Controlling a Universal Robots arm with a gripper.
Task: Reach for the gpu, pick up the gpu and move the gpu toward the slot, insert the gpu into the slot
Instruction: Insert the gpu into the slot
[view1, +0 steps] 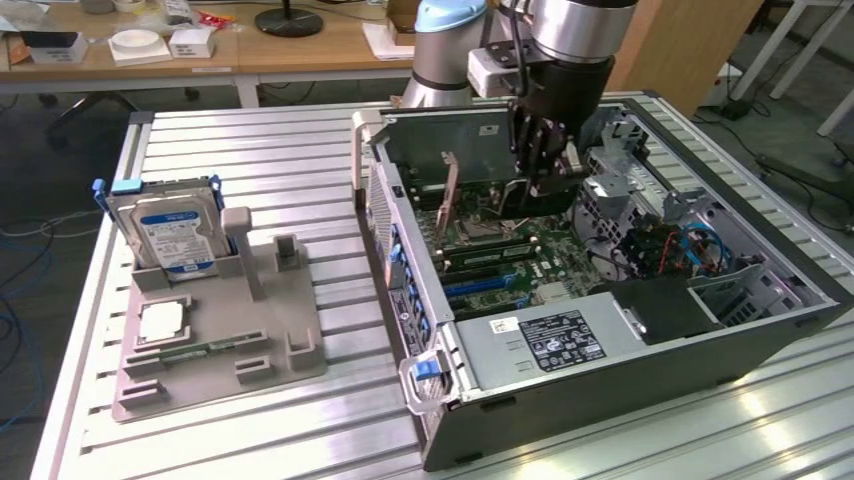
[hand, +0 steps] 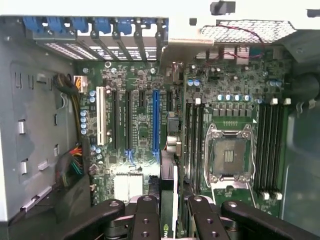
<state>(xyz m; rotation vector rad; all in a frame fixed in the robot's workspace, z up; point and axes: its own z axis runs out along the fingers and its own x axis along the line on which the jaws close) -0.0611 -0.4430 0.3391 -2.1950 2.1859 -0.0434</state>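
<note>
Gripping the gpu edge-on between its closed fingers, the gripper hangs inside the open case, above the motherboard. The card stands upright, its green edge pointing down toward the blue slot among the expansion slots. I'd judge this the carry-and-align step, with insertion not yet done. Seating it calls for lining the card edge squarely over the slot, then pressing straight down.

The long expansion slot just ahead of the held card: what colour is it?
Blue slot, clearest in the wrist view.
</note>
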